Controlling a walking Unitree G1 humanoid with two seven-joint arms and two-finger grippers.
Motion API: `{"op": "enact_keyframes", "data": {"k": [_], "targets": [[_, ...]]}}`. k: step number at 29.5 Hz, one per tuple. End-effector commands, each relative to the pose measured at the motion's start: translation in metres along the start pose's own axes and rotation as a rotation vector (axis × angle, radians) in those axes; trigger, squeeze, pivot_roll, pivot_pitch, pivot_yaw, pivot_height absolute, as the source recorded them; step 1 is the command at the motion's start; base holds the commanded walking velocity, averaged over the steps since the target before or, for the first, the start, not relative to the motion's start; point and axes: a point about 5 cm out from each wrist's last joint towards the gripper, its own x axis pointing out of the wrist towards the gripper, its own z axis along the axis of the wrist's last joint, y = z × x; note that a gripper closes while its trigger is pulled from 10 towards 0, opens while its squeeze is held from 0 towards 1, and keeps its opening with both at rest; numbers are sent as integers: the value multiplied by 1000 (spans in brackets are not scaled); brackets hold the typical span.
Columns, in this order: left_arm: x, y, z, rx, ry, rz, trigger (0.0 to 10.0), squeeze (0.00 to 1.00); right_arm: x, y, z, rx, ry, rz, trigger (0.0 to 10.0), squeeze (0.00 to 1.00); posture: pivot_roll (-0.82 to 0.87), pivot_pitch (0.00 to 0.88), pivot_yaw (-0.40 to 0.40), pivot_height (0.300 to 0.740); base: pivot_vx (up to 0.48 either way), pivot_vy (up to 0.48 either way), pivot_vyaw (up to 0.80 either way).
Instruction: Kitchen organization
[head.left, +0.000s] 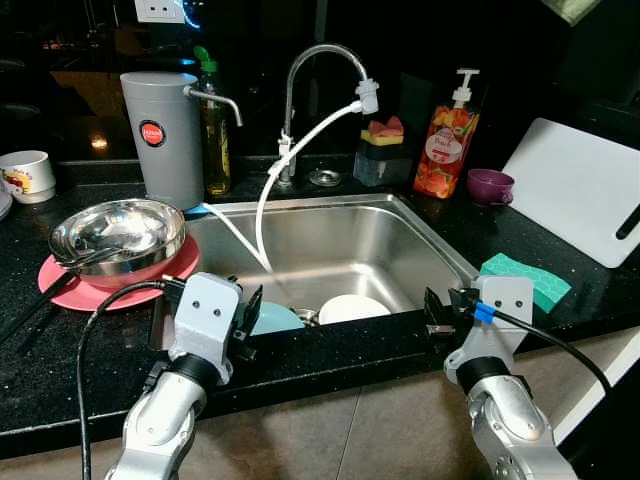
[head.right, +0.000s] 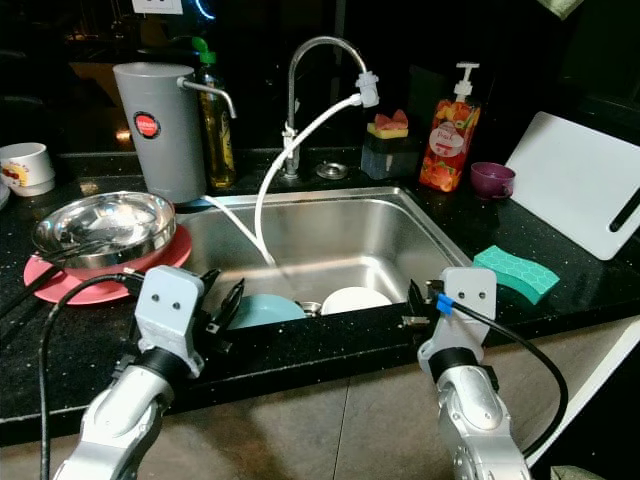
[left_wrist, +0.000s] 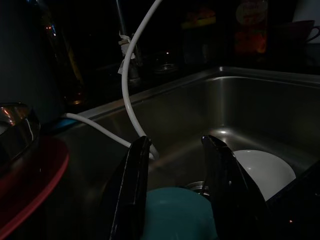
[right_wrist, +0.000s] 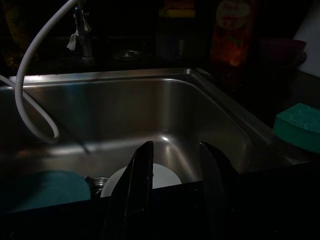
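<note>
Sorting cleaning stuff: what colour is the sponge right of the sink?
Teal green sponge, clearest in the right eye view.

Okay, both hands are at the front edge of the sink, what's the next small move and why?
Probably lower the left hand toward the teal dish in the sink. Its fingers are open and already frame that dish, nearer than the white dish. The right hand, also open, hovers above the front rim holding nothing.

The sink's front wall hides part of the teal plate (head.left: 275, 319) and white bowl (head.left: 352, 307) (near halves).
</note>
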Motion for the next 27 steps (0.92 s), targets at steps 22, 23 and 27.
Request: {"op": "enact_keyframes", "data": {"k": [22, 23, 27], "targets": [[2, -3, -1, -6, 0, -15, 10000, 0, -2, -3, 1, 11, 0, -15, 10000, 0, 90, 75, -78, 740, 0, 0, 0], [2, -3, -1, -6, -1, -15, 10000, 0, -1, -3, 1, 11, -1, -14, 10000, 0, 91, 76, -77, 740, 0, 0, 0], [1, -2, -1, -4, 1, -16, 10000, 0, -1, -2, 2, 12, -2, -13, 10000, 0, 86, 76, -77, 740, 0, 0, 0]]}}
